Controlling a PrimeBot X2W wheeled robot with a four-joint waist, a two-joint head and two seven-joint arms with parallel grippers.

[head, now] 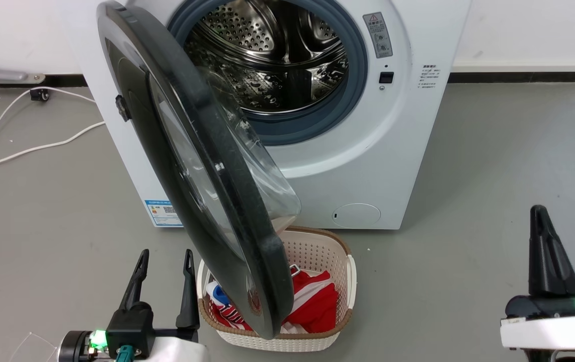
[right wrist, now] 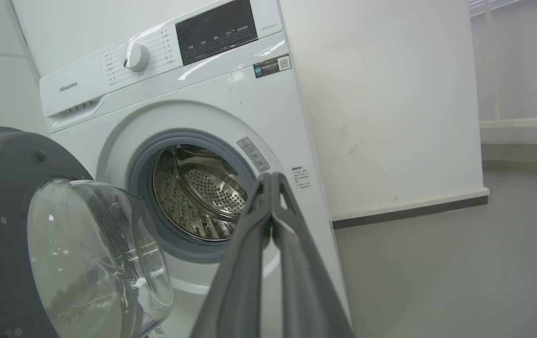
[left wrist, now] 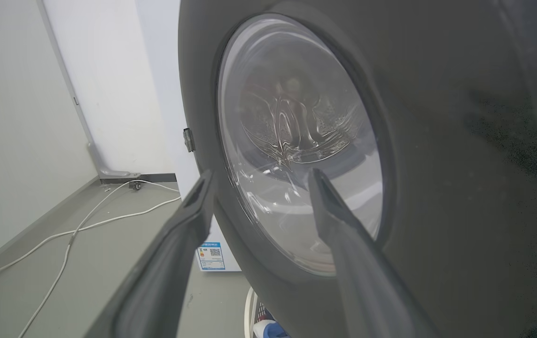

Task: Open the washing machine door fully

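While its two dark fingers stand spread apart with nothing between them, the left gripper (head: 165, 256) sits low at the left of the head view, just beside the outer face of the washing machine door (head: 209, 151). From the left wrist view the left gripper (left wrist: 261, 174) points at that outer face: one finger shows against the door's clear window, the other near the edge of the glossy black rim (left wrist: 437, 164). Whether either finger touches the door I cannot tell.

The right gripper (head: 540, 216) sits well apart at the lower right, its fingers pressed together into a single dark point and holding nothing; the right wrist view shows the tips (right wrist: 270, 176) closed against each other.

The door hangs from hinges on the robot's left side of the washing machine (head: 367, 166) and is swung well out from the front, nearly edge-on to the head camera. Its domed glass bowl (right wrist: 94, 253) faces the opening. Behind it the perforated steel drum (head: 277, 55) lies exposed inside the grey rubber ring (head: 357, 65).

Low on the washer's front are a blue label (head: 162, 212) and a round cap (head: 356, 214). Below the door's lower edge a white laundry basket (head: 327, 261) stands on the grey floor with red and white clothes (head: 317, 301) inside. A white cable (head: 15, 151) trails across the floor to the left.
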